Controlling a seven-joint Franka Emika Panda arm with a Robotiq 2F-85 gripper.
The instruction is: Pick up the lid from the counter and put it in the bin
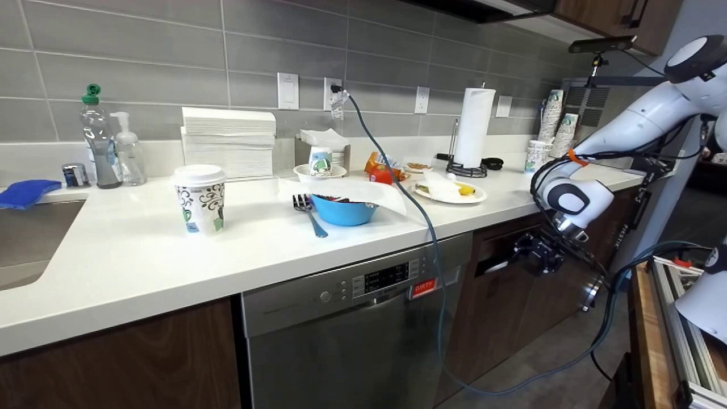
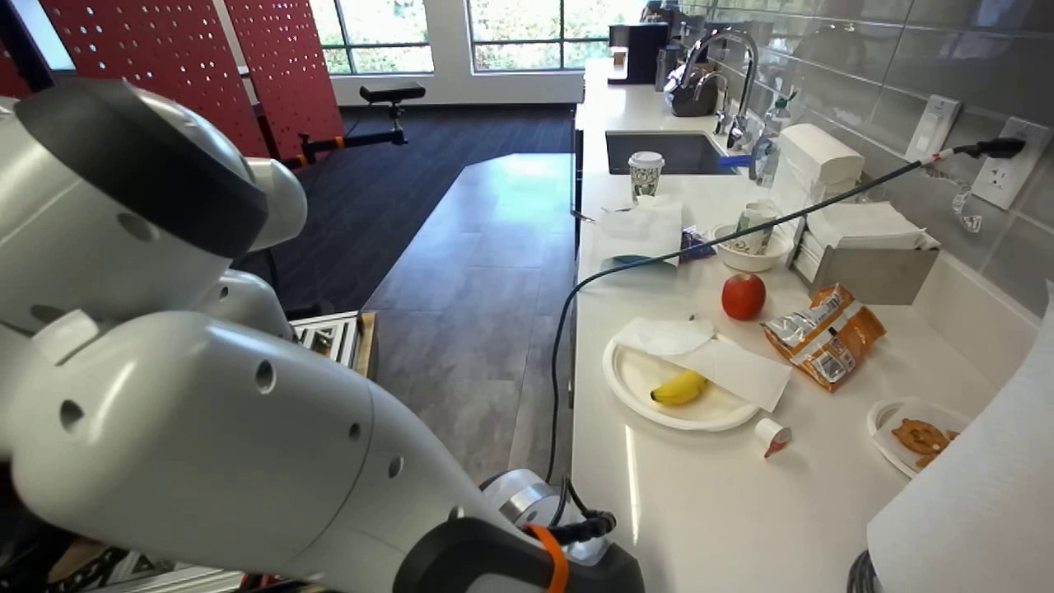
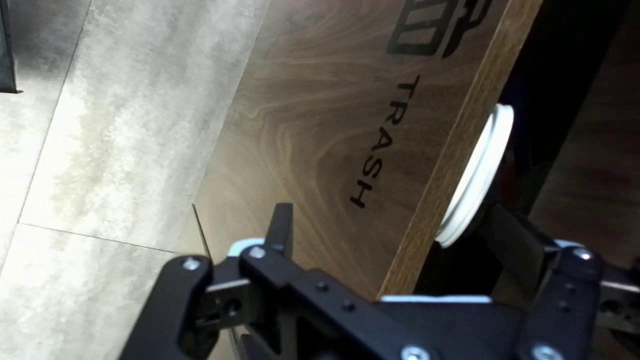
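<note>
Standing on the table [image 1: 130,250] well left of the bin [image 3: 452,165], in an exterior view, is a capped cup [image 1: 201,201], its inside hidden. Nearer the bin come a white bowl [image 1: 302,175] with a paper cup [image 1: 320,162] in it, then a blue bowl [image 1: 345,213], its dark contents [image 1: 334,199] partly under paper [image 1: 392,201]. Closer yet, a plate [image 1: 454,200] holds a banana [image 1: 467,190] and napkins [image 1: 438,185]. In the wrist view, the lid [image 3: 476,177] stands tilted in the bin's mouth, just inside the front edge. At the bin, the end effector [image 3: 390,215] has its fingers [image 3: 281,229] spread wide; whether one touches the lid, I cannot tell.
</note>
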